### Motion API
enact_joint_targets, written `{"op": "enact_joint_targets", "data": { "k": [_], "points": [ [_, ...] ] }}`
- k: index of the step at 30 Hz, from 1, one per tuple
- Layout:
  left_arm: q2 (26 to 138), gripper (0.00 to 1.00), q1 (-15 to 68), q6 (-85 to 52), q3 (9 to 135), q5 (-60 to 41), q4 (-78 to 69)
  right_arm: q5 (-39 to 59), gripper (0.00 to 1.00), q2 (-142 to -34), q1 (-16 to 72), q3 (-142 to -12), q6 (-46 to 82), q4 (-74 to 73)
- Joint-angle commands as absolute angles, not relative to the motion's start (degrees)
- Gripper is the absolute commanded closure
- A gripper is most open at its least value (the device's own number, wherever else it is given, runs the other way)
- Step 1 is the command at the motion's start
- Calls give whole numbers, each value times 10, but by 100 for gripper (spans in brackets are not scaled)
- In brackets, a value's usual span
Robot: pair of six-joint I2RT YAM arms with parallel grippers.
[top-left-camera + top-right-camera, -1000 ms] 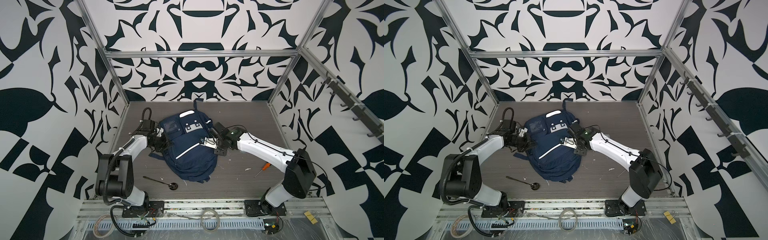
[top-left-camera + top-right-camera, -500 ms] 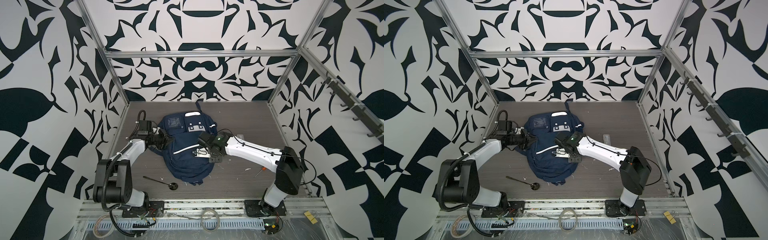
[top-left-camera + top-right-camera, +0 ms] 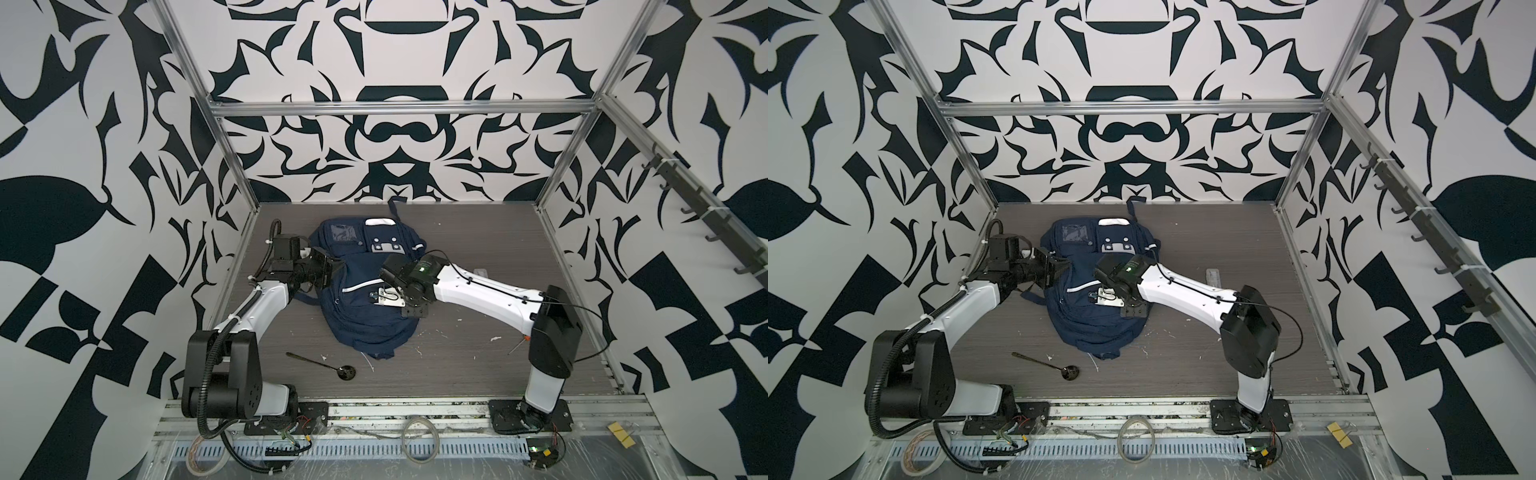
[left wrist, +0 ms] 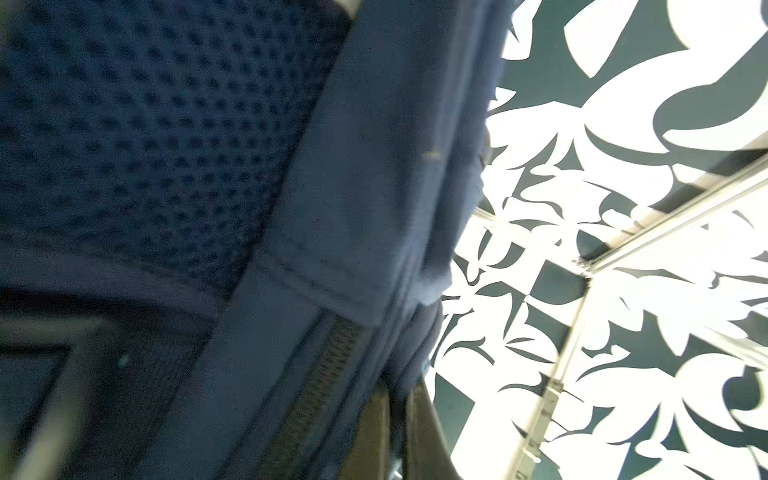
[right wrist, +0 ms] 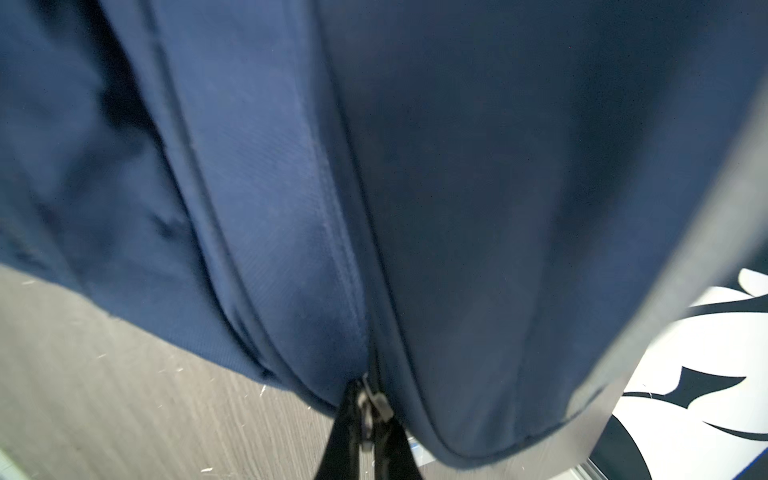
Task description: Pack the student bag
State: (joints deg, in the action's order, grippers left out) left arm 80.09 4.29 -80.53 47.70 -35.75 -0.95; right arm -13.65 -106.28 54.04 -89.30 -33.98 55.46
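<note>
The student bag (image 3: 365, 328) (image 3: 1096, 328), a navy backpack with white stripes and a grey buckle patch, lies flat mid-table. My left gripper (image 3: 334, 266) (image 3: 1065, 266) is at its left edge, shut on a fold of the bag's fabric (image 4: 399, 399) beside a zip; the left gripper (image 4: 399, 444) shows only as two blurred fingers. My right gripper (image 3: 376, 296) (image 3: 1094, 296) reaches over the bag's middle. In the right wrist view the right gripper (image 5: 368, 444) is shut on a metal zip pull (image 5: 372, 409) at the end of a seam.
A black long-handled spoon (image 3: 322, 365) (image 3: 1050, 365) lies on the table in front of the bag. An orange-handled tool (image 3: 519, 343) lies by the right arm's base. A clear ruler (image 3: 1212, 276) lies behind the right arm. Patterned walls enclose three sides.
My right gripper has travelled left across the bag, drawing the zip pull along. The left gripper stayed shut on the bag's edge and shifted slightly back. The bag slid a little left.
</note>
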Motion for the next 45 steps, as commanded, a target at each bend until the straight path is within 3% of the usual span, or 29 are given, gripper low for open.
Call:
{"op": "enact_joint_targets", "data": {
  "k": [1,9,13,18,23,29,32,37,45],
  "points": [
    [783,100,46,-926,461,-343,-214,-116,100,-1079,508,-946,-299,508],
    [796,100,54,-915,425,-313,-199,-96,100,-1206,417,-1181,-218,541],
    [807,100,54,-924,406,-306,-217,-172,100,-1249,418,-1230,-216,586],
    [820,100,54,-928,390,-302,-227,-170,100,-1204,446,-1125,-247,548],
    [836,100,67,-952,360,-283,-276,10,100,-1092,482,-966,-310,457],
    [841,100,85,-959,357,-269,-288,72,100,-1067,493,-943,-318,447],
    [840,100,90,-959,359,-265,-288,74,100,-1084,491,-957,-286,437],
    [828,100,92,-966,347,-262,-290,61,100,-1103,413,-991,-149,393],
    [816,100,106,-970,331,-260,-288,-34,100,-1148,392,-1070,-121,428]
  ]
}}
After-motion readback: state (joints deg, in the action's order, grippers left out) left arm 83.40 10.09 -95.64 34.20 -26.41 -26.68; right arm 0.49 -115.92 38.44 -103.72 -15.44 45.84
